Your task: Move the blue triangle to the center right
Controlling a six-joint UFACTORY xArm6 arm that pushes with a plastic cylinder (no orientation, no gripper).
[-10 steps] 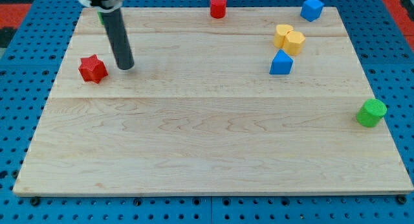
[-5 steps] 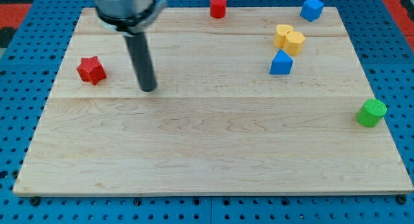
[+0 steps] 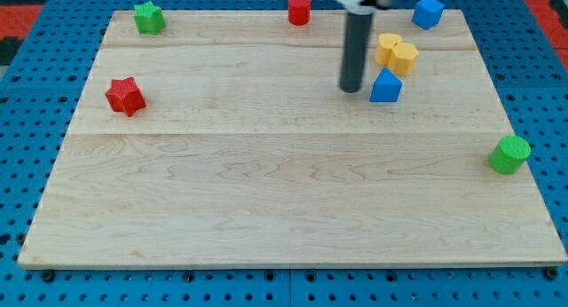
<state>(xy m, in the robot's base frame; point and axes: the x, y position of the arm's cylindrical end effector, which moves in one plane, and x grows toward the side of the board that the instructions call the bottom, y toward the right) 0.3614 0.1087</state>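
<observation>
The blue triangle (image 3: pixel 385 86) lies in the upper right part of the wooden board (image 3: pixel 266 192), just below two yellow blocks (image 3: pixel 396 53). My tip (image 3: pixel 351 88) rests on the board just left of the blue triangle, with a small gap between them. The dark rod rises straight up from the tip to the view's top.
A blue cube (image 3: pixel 428 11) sits at the top right corner. A red cylinder (image 3: pixel 299 8) is at the top middle. A green star (image 3: pixel 148 17) is at the top left and a red star (image 3: pixel 125 95) at the left. A green cylinder (image 3: pixel 509 154) stands at the right edge.
My tip has swept from the left side near the red star across the board to just left of the blue triangle. The green star is now uncovered. No block has moved.
</observation>
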